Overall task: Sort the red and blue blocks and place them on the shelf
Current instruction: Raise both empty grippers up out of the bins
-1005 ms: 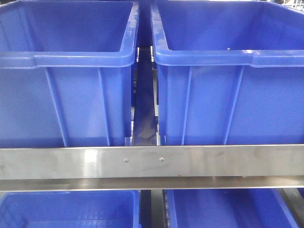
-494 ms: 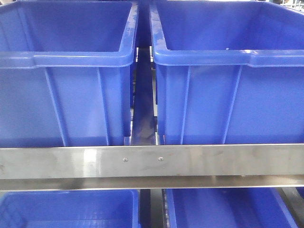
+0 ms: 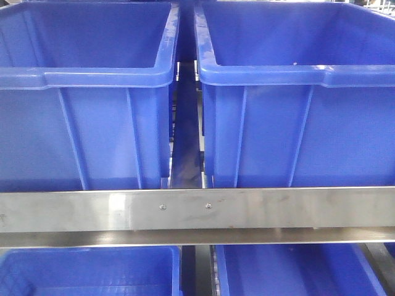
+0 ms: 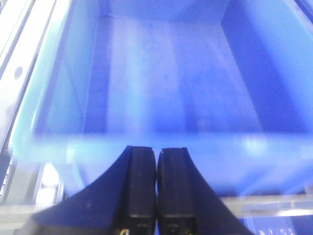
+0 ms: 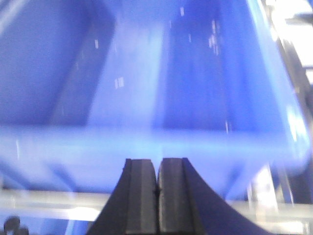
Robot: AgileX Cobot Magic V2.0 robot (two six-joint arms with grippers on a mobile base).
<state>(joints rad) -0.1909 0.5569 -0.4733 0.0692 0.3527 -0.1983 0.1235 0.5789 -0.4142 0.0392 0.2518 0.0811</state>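
Since both claws, left gripper [image 4: 156,161] and right gripper [image 5: 157,171], are pressed together empty over a blue bin [image 4: 166,78]; no blocks visible, so I'd back off the shelf [image 3: 247,209] first.

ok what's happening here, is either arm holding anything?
Neither, as far as these views show. The left gripper and right gripper both have their jaws pressed together, empty, each facing a large blue plastic bin on the brushed steel shelf. No red or blue cube is in view.
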